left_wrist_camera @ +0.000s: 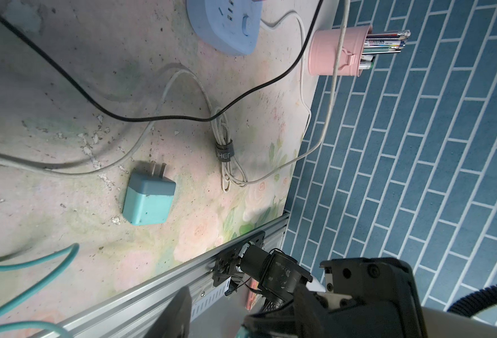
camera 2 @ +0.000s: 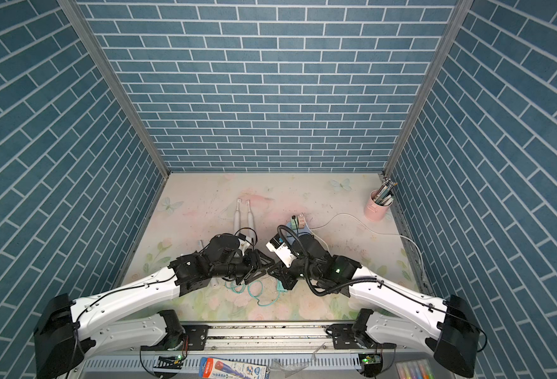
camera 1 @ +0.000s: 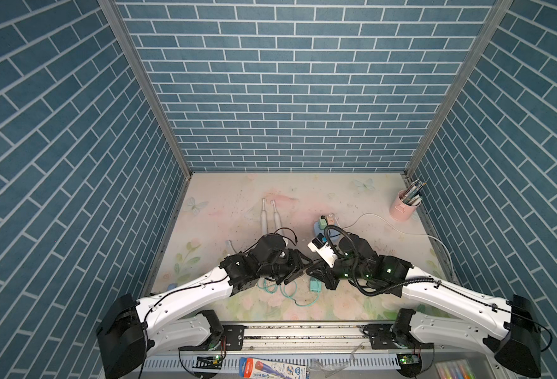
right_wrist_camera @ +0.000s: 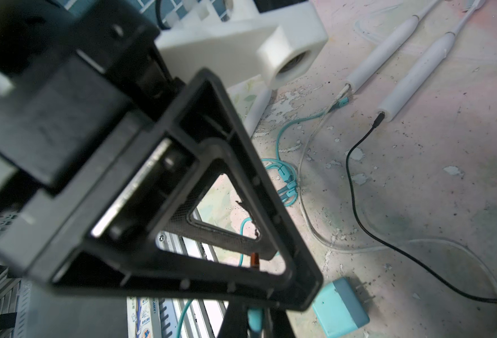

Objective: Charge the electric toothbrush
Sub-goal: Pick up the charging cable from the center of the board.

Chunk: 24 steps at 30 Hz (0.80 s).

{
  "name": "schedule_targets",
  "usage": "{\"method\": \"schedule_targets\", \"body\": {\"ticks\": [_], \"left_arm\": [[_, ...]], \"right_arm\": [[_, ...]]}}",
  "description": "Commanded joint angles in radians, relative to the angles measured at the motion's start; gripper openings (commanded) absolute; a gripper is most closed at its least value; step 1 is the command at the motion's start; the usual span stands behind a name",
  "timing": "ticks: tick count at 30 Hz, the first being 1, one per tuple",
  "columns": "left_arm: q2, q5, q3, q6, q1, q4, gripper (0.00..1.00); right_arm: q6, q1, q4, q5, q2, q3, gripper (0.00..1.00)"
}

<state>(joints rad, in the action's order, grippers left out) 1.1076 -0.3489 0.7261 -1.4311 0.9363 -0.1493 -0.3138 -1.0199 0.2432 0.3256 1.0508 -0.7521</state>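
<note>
Fingers on the right point(right_wrist_camera: 235, 322) pinch teal cable point(right_wrist_camera: 254, 319), a grip hidden from above; left fingers point(right_wrist_camera: 273, 216) unclear.

worn floral table point(camera 1: 237, 197): two toothbrushes point(camera 1: 264, 223) side by side toward the back, teal cable point(camera 1: 283, 290) looped near the front, adapter point(left_wrist_camera: 148, 199) beside it, power strip point(left_wrist_camera: 223, 26), pink cup point(camera 1: 401, 208) in the back right corner, white cable point(left_wrist_camera: 226, 128), black cable point(left_wrist_camera: 124, 118).

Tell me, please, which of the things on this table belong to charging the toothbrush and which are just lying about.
For the job:
- white electric toothbrushes
- teal square plug adapter
- teal charging cable
- pale blue plastic power strip

Lying about:
- pink metal cup of pens
- printed cardboard pack on the front ledge
- coloured highlighters at the front edge
</note>
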Motion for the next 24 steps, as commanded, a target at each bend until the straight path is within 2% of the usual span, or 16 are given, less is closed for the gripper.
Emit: {"method": "schedule_targets", "body": {"ticks": [1,4,6,8,10,17,24], "left_arm": [[0.009,-0.012,-0.004,-0.005,0.013,0.033,0.45],[0.015,-0.013,-0.003,-0.006,0.016,0.039,0.43],[0.021,-0.018,-0.007,-0.009,0.016,0.048,0.38],[0.022,-0.022,-0.012,-0.014,0.016,0.057,0.36],[0.027,-0.029,-0.019,-0.023,0.018,0.073,0.29],[0.040,-0.042,-0.010,-0.016,0.021,0.070,0.23],[0.051,-0.049,-0.010,-0.018,0.022,0.075,0.04]], "right_arm": [[0.023,0.004,-0.044,-0.004,0.013,-0.025,0.00],[0.022,0.005,-0.052,-0.027,0.017,-0.023,0.00],[0.020,0.004,-0.064,-0.043,0.014,-0.018,0.00],[0.016,0.005,-0.076,-0.064,0.011,-0.015,0.00],[0.013,0.005,-0.091,-0.075,0.009,-0.013,0.00],[0.009,0.004,-0.103,-0.106,0.035,-0.027,0.00],[0.006,0.003,-0.105,-0.132,0.032,-0.030,0.00]]}}
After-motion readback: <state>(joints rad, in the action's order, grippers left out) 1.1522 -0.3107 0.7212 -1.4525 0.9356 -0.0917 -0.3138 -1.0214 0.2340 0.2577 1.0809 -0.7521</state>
